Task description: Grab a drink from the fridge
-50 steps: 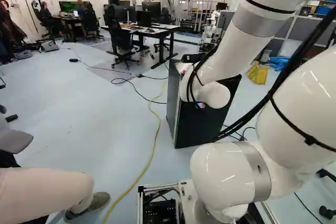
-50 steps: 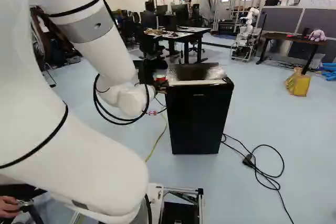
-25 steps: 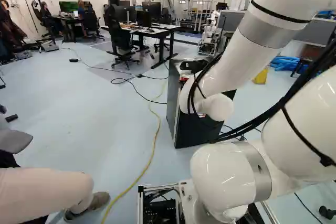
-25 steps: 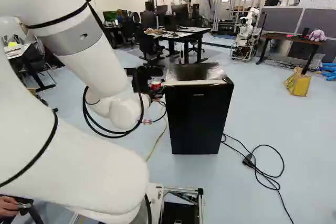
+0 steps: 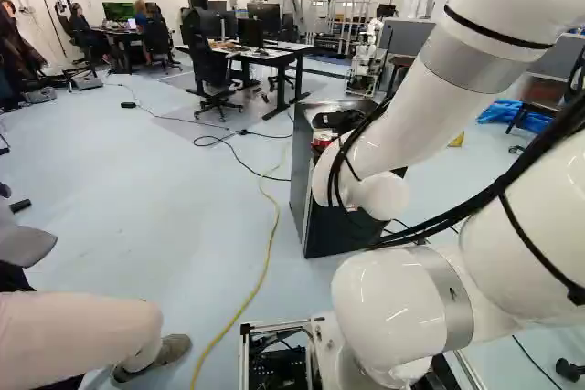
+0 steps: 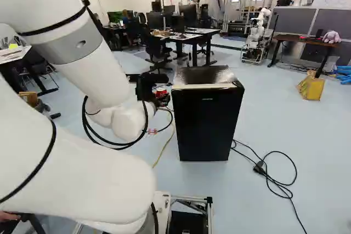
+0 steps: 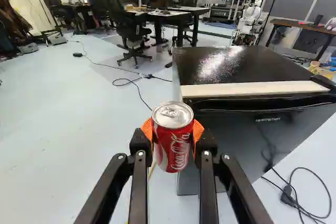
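The retrieval step is being judged as achieved: the red drink can (image 7: 172, 151) is being held outside the fridge (image 6: 207, 127), and the carry-away or handover is being treated as the step in hand. The can is being pinched by the gripper (image 7: 172, 131) from two sides, its orange pads (image 7: 146, 128) being pressed against the can wall. The can is being kept nearly upright, with its lid uppermost, just beside the near corner of the fridge top (image 7: 215, 66) that is being shown at the left of the right base view. The fridge door (image 7: 236, 135) is apparently being left closed beneath the pale strip (image 7: 257, 88) along the top's near edge. For the next move, a withdrawal away from that corner is being called for, with the grip being maintained and the can being kept level; contact with the near edge is being regarded as the main risk. No delivery point is being indicated. The white arm (image 6: 66, 163) is being extended ahead from its base joint, its upper section being sloped down to the wrist (image 6: 129, 121), which is being positioned near the fridge's side. The gripper is being directed ahead and somewhat downward, and black cables (image 6: 88, 124) are being looped around the wrist.
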Motion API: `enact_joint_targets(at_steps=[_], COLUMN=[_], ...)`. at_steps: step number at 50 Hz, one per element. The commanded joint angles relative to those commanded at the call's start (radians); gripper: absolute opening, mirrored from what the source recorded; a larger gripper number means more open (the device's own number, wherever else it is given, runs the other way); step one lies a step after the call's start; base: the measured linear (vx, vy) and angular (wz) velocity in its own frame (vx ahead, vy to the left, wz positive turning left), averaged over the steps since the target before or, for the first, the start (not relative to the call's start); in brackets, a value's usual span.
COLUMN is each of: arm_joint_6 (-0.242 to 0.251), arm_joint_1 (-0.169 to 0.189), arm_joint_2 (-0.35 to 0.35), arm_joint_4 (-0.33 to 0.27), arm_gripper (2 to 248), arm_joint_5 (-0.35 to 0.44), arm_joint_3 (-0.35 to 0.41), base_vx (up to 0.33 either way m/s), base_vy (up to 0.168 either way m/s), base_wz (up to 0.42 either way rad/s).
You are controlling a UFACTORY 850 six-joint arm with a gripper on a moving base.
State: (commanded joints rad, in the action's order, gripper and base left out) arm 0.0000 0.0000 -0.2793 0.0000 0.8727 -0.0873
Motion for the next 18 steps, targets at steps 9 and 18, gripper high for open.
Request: enact_joint_targets(at_steps=[9, 18], arm_joint_6=[0.000, 0.000], arm_joint_1=[0.000, 0.000], arm_joint_2=[0.000, 0.000], arm_joint_4=[0.000, 0.000], arm_gripper=[91, 91], arm_joint_5=[0.000, 0.000], arm_joint_3=[0.000, 0.000], base_vx=[0.000, 0.000], base_vy=[0.000, 0.000], base_wz=[0.000, 0.000])
